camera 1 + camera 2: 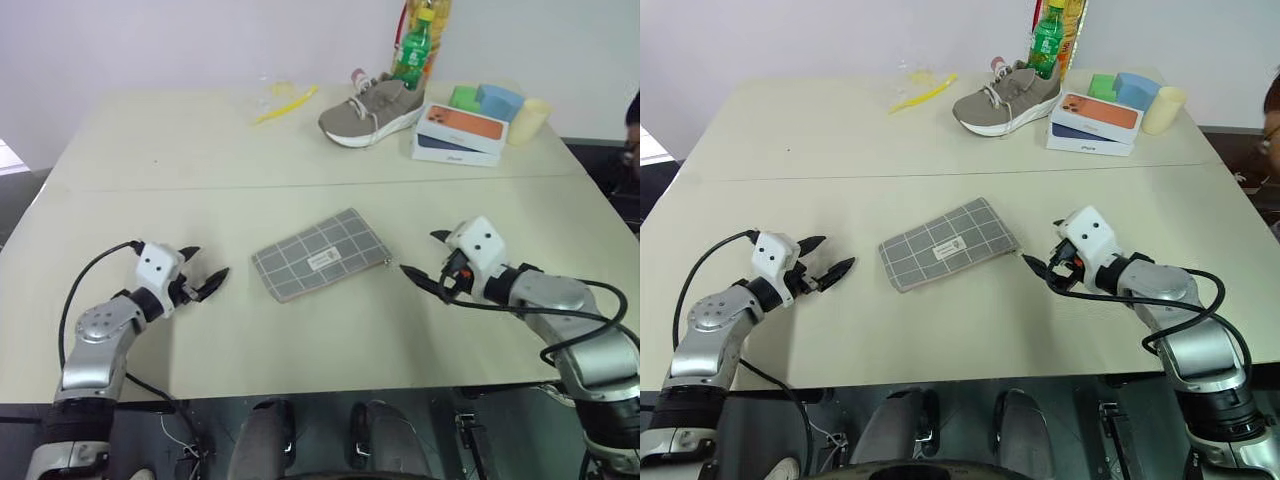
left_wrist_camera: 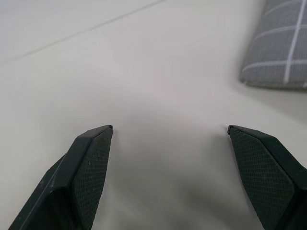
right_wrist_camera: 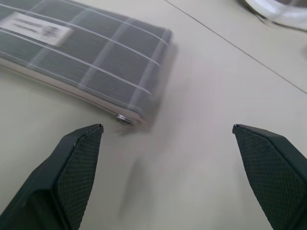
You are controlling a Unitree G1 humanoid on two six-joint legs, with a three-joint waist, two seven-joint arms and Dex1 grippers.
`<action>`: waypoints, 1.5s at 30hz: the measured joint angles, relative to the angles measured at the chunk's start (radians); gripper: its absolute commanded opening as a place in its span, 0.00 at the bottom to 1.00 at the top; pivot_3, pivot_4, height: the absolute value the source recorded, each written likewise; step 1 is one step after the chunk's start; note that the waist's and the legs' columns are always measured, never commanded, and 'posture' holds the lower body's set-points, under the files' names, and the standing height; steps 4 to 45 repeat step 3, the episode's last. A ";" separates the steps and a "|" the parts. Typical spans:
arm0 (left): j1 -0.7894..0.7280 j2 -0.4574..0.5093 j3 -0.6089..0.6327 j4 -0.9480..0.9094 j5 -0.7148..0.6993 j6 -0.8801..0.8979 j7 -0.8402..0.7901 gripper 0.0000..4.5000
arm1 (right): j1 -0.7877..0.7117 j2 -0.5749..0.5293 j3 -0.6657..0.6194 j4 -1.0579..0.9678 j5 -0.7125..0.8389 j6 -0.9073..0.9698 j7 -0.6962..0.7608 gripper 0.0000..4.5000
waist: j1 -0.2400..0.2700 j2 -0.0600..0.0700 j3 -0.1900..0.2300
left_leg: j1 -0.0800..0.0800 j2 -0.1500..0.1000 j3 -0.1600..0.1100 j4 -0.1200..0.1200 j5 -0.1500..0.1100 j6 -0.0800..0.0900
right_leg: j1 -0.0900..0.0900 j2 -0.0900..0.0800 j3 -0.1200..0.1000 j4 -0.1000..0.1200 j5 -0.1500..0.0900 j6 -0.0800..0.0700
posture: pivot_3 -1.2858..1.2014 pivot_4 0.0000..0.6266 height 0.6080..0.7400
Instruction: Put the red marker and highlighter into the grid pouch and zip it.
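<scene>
The grid pouch (image 1: 320,252) lies flat in the middle of the table, grey with white lines and a small white label. Its zipper pull (image 3: 122,117) sits at the corner nearest my right gripper. My left gripper (image 1: 207,262) hovers open just left of the pouch, apart from it, with nothing between its fingers (image 2: 91,163). My right gripper (image 1: 421,252) stands open just right of the pouch, also empty, its fingers (image 3: 72,163) pointing at the pouch's end (image 3: 96,48). The red marker and the highlighter are out of view.
At the back of the table stand a grey shoe (image 1: 370,112), a green bottle (image 1: 412,50), stacked phone boxes (image 1: 460,132), green and blue blocks (image 1: 485,98) and a pale cup (image 1: 528,120). A long yellow stick (image 1: 285,103) lies back left. A person (image 1: 632,130) is at the right edge.
</scene>
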 measured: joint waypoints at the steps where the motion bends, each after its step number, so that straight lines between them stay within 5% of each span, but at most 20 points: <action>1: 0.004 0.003 0.000 -0.010 0.006 0.007 0.006 0.90 | 0.000 0.012 -0.015 0.018 0.005 -0.009 -0.001 1.00 | -0.001 0.000 0.000 | 0.000 0.000 0.000 0.000 0.000 0.000 | 0.000 0.000 0.000 0.000 0.000 0.000 | 0.52 0.24 1.00; 45: 0.015 0.006 0.001 -0.022 0.007 0.010 0.014 0.90 | 0.000 0.017 -0.031 0.043 0.009 -0.016 -0.001 1.00 | -0.002 0.000 0.000 | 0.000 0.000 0.000 0.000 0.000 0.000 | 0.000 0.000 0.000 0.000 0.000 0.000 | 0.52 0.24 1.00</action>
